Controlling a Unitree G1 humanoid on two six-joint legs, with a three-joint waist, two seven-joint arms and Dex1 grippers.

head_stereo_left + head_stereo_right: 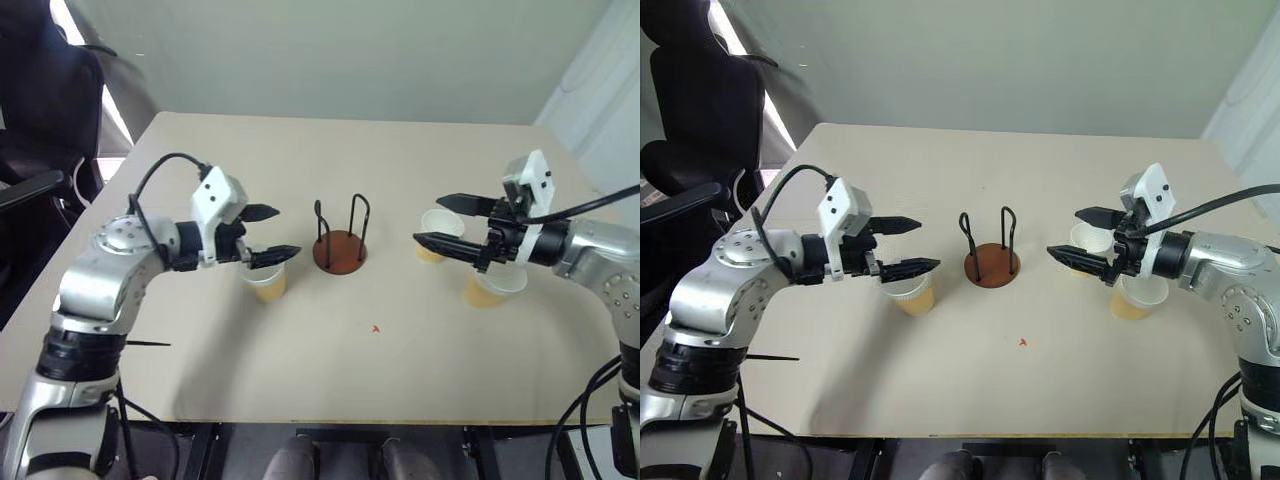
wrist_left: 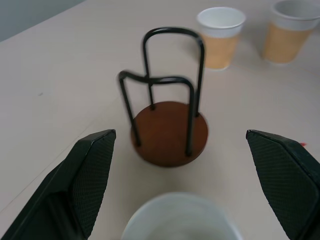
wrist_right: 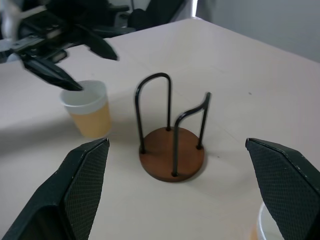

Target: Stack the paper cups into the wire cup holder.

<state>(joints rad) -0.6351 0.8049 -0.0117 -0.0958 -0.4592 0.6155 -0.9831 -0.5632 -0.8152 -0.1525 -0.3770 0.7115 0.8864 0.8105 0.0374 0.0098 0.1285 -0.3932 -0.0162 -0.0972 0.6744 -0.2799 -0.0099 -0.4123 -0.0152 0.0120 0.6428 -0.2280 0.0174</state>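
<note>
The left tool (image 1: pixel 262 235) hangs with its jaws wide, holding nothing, directly above one paper cup (image 1: pixel 268 282) — the cup stands upright just under and between its fingertips, so the nearer arm for it is the left. The right tool (image 1: pixel 450 222) is equally wide and empty, poised over two more cups (image 1: pixel 437 228) on its side. Between both, at the middle of the worktop (image 1: pixel 330 370), stands the wire cup holder (image 1: pixel 340 245) — upright, empty, near the left cup.
</note>
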